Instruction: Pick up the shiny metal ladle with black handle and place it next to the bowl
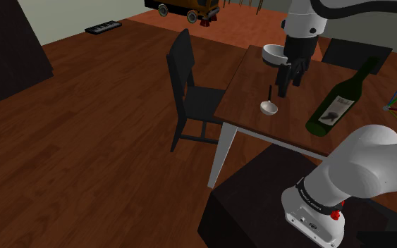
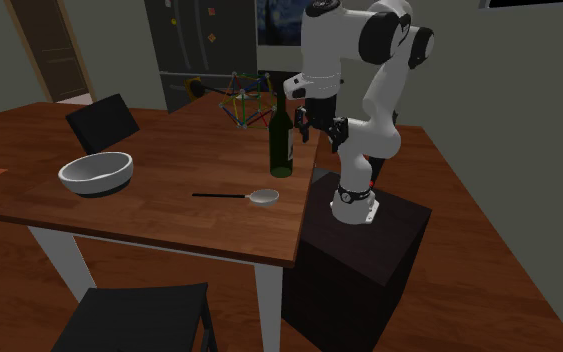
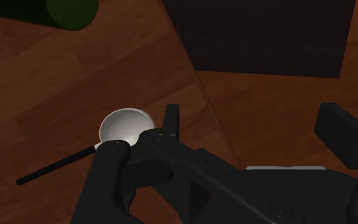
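Ladle (image 1: 268,107), silvery cup, black handle: lying ungrasped on the table (image 1: 245,91), at 6 o'clock of the bowl (image 1: 273,53) in the shoulder view, apart from it; gripper (image 1: 289,81) above at the ladle's 1 o'clock, fingers apart, empty; pick-up and placing both outstanding.

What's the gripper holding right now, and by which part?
Nothing. The gripper hangs open above the table, while the ladle lies flat on it, untouched.

The ladle (image 2: 250,196), a shiny cup on a thin black handle, is lying flat on the table (image 2: 149,222) near one edge. Its handle is pointing toward the upright white bowl (image 2: 96,172), which is sitting by the opposite edge.
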Robot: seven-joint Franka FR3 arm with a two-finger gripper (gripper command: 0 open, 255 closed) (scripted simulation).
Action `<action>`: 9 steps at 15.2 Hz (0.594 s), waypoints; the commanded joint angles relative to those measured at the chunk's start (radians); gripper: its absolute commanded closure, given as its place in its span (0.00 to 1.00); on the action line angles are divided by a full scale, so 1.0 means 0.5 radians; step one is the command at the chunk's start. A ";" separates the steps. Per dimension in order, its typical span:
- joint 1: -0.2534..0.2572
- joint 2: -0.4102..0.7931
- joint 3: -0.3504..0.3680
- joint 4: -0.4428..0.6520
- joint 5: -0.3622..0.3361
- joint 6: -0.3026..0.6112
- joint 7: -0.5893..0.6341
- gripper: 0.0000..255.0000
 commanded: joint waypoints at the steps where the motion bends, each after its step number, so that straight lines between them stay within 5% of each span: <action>1: 0.000 0.000 0.000 0.000 0.000 0.000 0.000 0.00; 9: -0.277 0.267 -0.111 -0.163 -0.009 0.661 0.409 0.00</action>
